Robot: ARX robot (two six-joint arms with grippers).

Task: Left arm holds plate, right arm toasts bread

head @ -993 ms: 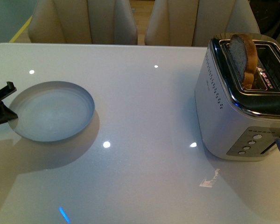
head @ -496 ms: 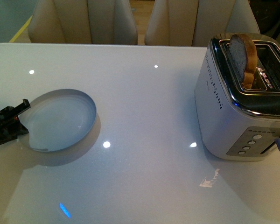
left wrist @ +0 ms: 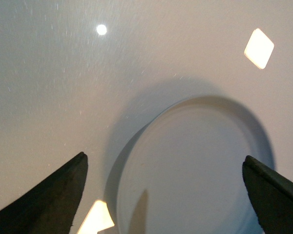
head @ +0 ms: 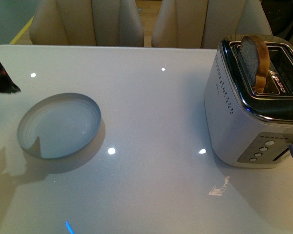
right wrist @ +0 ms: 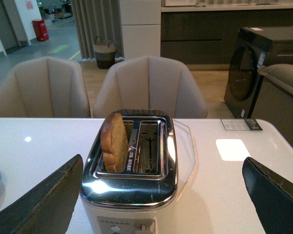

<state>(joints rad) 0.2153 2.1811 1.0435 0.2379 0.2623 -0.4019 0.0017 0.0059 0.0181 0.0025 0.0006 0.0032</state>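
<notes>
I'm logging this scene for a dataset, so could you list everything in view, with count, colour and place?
plate: one, pale blue-white, empty, flat on the table's left side.
bread: one slice, brown with darker crust, standing up out of one toaster slot.
toaster: one, silver, two slots, on the table's right side; other slot empty.
table: one, glossy white, with light reflections.
chairs: at least two, beige, behind the table's far edge.
bin: one, red, far background.
basket: one, dark, on the floor behind the chairs.
left gripper: black, jaws open, above the plate, apart from it.
right gripper: dark, jaws open, facing the toaster, holding nothing.
</notes>
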